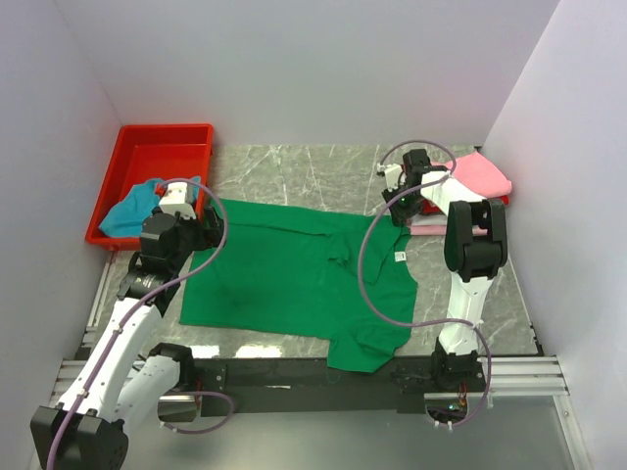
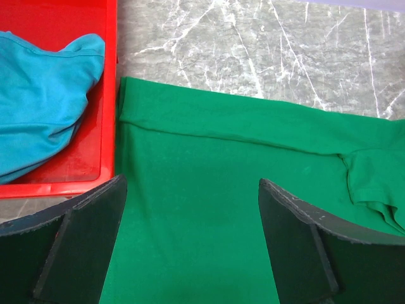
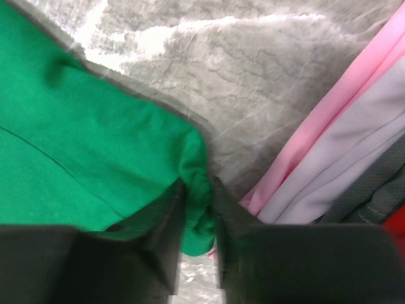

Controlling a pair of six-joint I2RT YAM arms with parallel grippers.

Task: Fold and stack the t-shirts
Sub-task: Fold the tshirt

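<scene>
Leaving a teal t-shirt (image 1: 130, 209) crumpled in the red tray (image 1: 167, 129). Hovering the left tool (image 2: 190, 183), wide apart, over the green t-shirt (image 1: 294, 279), spread on the desk (image 1: 294, 166), barely folded. Clamping the right tool (image 3: 196, 196) on its far corner. Judging only the pink folded pile (image 1: 485, 174) done.

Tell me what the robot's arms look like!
The left arm and right arm are white tubes with chunky black joints. A thin purplish cable loops along each. The left gripper and right gripper have flat black fingers.
</scene>
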